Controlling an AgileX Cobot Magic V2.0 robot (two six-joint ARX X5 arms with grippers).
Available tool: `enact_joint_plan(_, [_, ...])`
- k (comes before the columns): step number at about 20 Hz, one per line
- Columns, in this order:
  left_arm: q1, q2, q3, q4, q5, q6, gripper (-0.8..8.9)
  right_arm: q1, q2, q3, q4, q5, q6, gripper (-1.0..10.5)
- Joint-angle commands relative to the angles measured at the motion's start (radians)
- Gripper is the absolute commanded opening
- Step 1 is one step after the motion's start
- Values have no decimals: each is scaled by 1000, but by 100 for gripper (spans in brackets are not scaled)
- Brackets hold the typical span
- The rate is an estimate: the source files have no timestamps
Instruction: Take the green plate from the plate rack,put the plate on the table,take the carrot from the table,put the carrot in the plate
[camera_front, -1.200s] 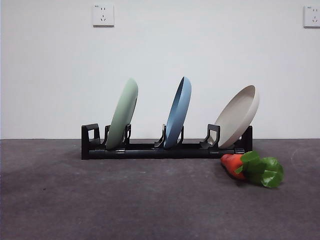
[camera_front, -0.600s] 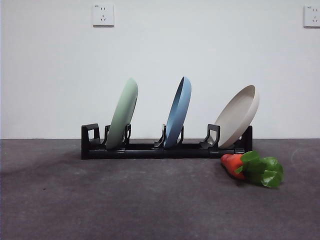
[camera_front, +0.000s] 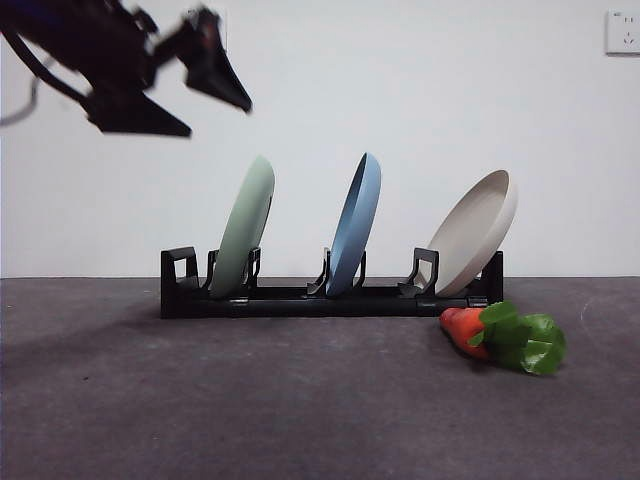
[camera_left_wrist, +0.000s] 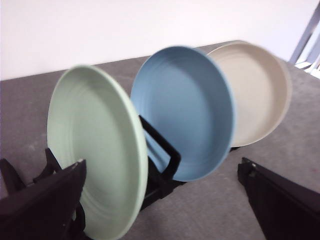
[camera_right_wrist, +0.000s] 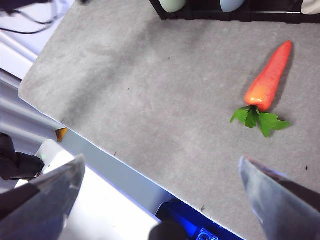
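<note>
The green plate (camera_front: 245, 230) stands upright in the left slot of the black plate rack (camera_front: 300, 300) on the table (camera_front: 250, 410). In the left wrist view the green plate (camera_left_wrist: 95, 145) is nearest, standing in the rack (camera_left_wrist: 162, 172). My left gripper (camera_front: 218, 118) hangs open and empty, high and to the left of the plate, its jaws (camera_left_wrist: 161, 167) spread wide. The carrot (camera_front: 468, 328) lies on the table at the rack's right end. My right gripper (camera_right_wrist: 161, 160) is open and empty, high over the table's near edge, with the carrot (camera_right_wrist: 268, 77) in sight.
A blue plate (camera_front: 355, 225) stands in the middle of the rack and a beige plate (camera_front: 475, 235) leans at its right end. The table's edge (camera_right_wrist: 75, 132) shows in the right wrist view. Bare table lies in front of the rack.
My left arm has come into the front view at the top left, above the green plate. The plates, the rack and the carrot have not moved.
</note>
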Motion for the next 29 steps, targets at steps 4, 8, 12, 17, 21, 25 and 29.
enact_joint_plan(4, [-26,212,133,21,-55,47,629,3,4,2,6,2,-4,626])
enact_joint_plan(8, [-42,288,198,9,-81,45,604,3,4,2,6,2,-4,626])
enact_joint_plan(12, [-51,288,198,6,-78,46,87,3,4,2,7,2,-4,626])
enact_joint_plan(17, [-51,288,198,5,-74,45,53,3,4,2,7,2,-4,626])
enact_joint_plan(21, [-51,288,198,5,-73,44,-8,3,4,2,7,2,-4,626])
enact_joint_plan(25, [-51,288,198,6,-70,39,-8,3,4,2,7,2,-4,626])
enact_joint_plan(29, [-50,288,199,16,-70,36,-8,3,4,2,7,2,-4,626])
